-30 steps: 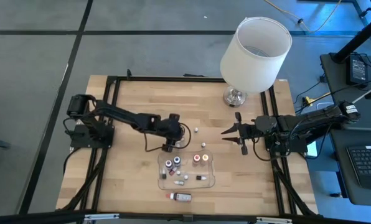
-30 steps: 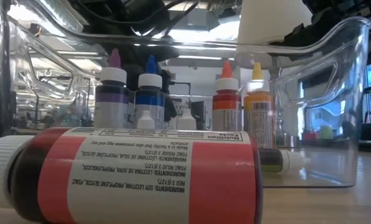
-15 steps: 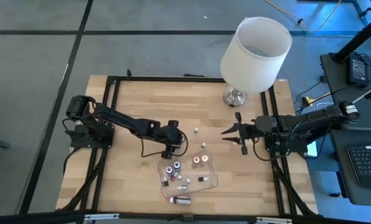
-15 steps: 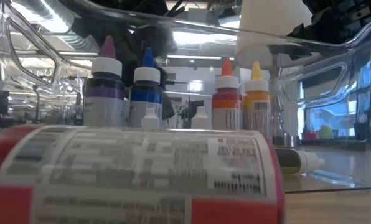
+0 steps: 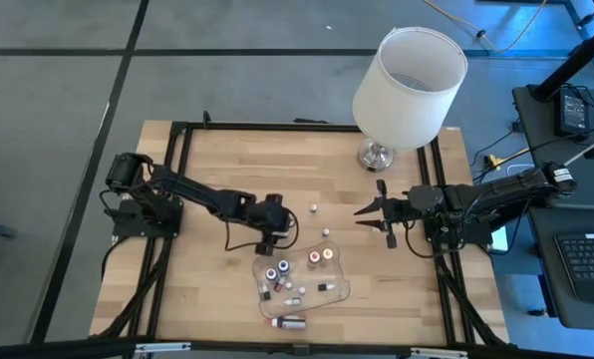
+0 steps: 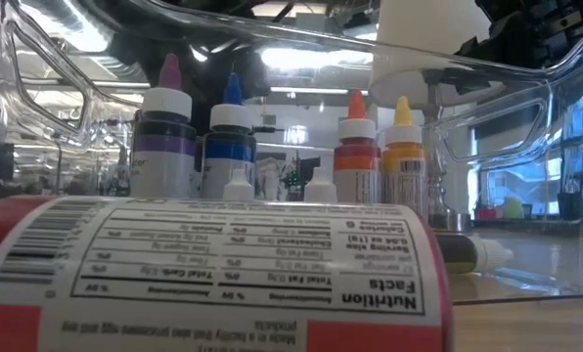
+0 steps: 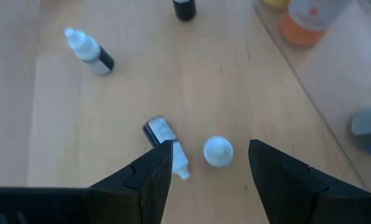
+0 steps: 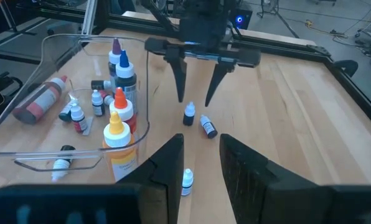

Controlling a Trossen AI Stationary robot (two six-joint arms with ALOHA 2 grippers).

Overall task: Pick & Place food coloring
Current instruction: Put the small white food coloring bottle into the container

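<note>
Your left gripper (image 5: 274, 237) hangs over the wooden table (image 5: 217, 160), fingers spread, just beside the far edge of the clear plastic tray (image 5: 342, 291). Directly below its open jaws lie two tiny food coloring bottles (image 8: 208, 127), one standing on end and one on its side, neither touched. In the left wrist view a small bottle (image 7: 164, 137) lies beside the left finger and a white cap (image 7: 218, 151) sits between the fingers. A third tiny bottle (image 8: 187, 180) stands nearer your right gripper (image 5: 373, 213), which waits well apart by the lamp (image 5: 408, 75), fingers close together on nothing. Inside the tray stand purple, blue, orange and yellow dropper bottles (image 6: 354, 156), with several tiny ones lying around them. A large red-labelled bottle (image 5: 290, 321) lies on its side outside the tray at the near edge.
</note>
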